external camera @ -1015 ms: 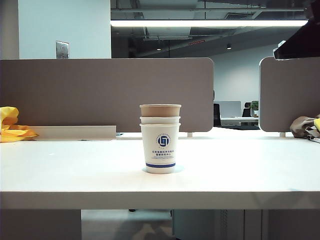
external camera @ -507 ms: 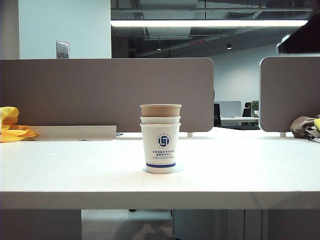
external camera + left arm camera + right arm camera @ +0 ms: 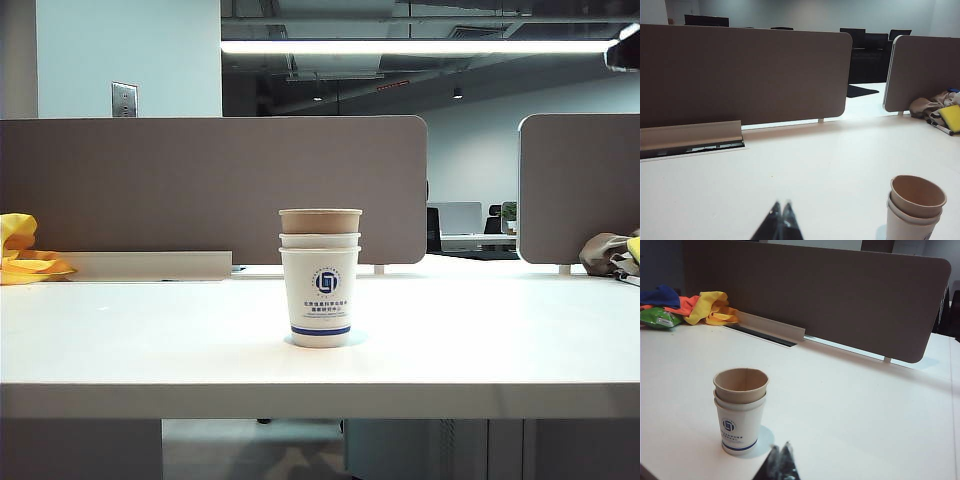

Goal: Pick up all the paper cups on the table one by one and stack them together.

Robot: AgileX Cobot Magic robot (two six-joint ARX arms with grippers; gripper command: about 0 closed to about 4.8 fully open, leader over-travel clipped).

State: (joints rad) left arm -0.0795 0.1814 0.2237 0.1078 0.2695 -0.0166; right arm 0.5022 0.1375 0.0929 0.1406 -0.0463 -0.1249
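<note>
While paper cups (image 3: 320,278) stand stacked, left fingers (image 3: 781,216) closed empty, right fingers (image 3: 781,458) likewise, both apart.

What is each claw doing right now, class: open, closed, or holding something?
Left claw: closed, empty, apart from the stacked paper cups.
Right claw: closed, empty, beside the stack, not touching.

Stacked paper cups (image 3: 915,207) cut off below, inner cups mostly hidden
</note>
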